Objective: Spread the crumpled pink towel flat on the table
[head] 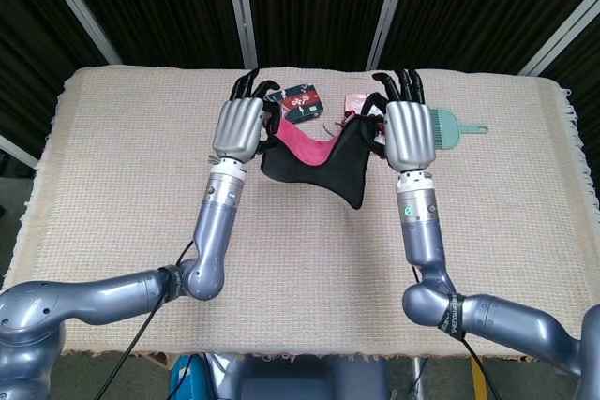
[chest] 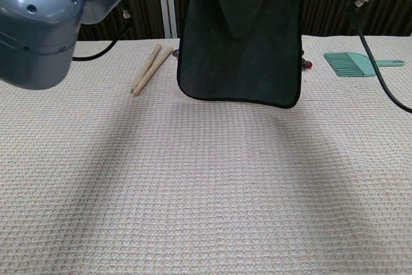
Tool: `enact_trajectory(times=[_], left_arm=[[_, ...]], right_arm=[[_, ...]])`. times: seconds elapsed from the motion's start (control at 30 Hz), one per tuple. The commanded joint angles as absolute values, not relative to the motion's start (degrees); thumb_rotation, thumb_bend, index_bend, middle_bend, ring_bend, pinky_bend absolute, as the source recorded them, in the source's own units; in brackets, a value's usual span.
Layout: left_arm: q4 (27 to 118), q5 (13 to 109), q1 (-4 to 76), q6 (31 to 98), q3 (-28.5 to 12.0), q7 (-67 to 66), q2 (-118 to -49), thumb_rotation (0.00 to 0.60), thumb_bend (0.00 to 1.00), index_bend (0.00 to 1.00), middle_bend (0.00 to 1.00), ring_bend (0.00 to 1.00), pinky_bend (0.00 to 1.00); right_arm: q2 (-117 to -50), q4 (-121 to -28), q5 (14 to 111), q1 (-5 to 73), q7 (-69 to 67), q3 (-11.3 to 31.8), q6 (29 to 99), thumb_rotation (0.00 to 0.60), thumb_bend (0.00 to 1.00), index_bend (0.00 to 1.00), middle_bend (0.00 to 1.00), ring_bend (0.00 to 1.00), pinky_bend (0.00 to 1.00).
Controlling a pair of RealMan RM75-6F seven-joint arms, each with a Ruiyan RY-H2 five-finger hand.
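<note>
L hand (head: 241, 130) and R hand (head: 411, 135) each grasp an upper corner of the towel (head: 323, 158), which hangs stretched btwn them above the table (head: 112, 185), dark side toward the chest cam, pink inside. Bottom edge prob. clear of the cloth. Drumsticks (chest: 149, 68) and green brush (chest: 356, 64) lie behind.

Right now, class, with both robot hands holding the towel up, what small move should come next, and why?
Probably lower both together: the left robot hand and right robot hand hold the towel hanging clear of the table.
</note>
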State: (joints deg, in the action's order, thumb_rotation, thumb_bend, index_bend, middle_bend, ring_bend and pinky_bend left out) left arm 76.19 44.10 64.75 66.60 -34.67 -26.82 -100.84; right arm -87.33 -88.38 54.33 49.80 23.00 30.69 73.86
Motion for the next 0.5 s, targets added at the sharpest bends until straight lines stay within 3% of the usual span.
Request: enact_trajectory(times=[0.03, 0.3, 0.5], left_arm=[[73.24, 45.3, 66.23, 66.43, -34.18, -25.05, -102.64, 0.6, 0.51, 0.69, 0.22, 0.0, 0.07], [75.37, 47.31, 64.88, 67.63, -32.15, -22.89, -102.88, 0.6, 0.51, 0.69, 0.22, 0.0, 0.07], [86.75, 49.43, 58.54, 71.27, -26.01, -22.19, -100.97, 0.6, 0.5, 0.69, 0.22, 0.0, 0.07]], right_arm=[[-87.84, -86.86, 55.05, 50.52, 21.76, 30.74, 73.25, 0.6, 0.53, 0.61, 0.24, 0.08, 0.0], [-86.09, -88.74, 55.57, 48.79, 21.23, 29.83, 74.4, 0.6, 0.53, 0.61, 0.24, 0.09, 0.0], [-83.28, -95.35, 57.2, 43.5, 21.52, 24.68, 76.64, 0.6, 0.53, 0.61, 0.24, 0.08, 0.0]])
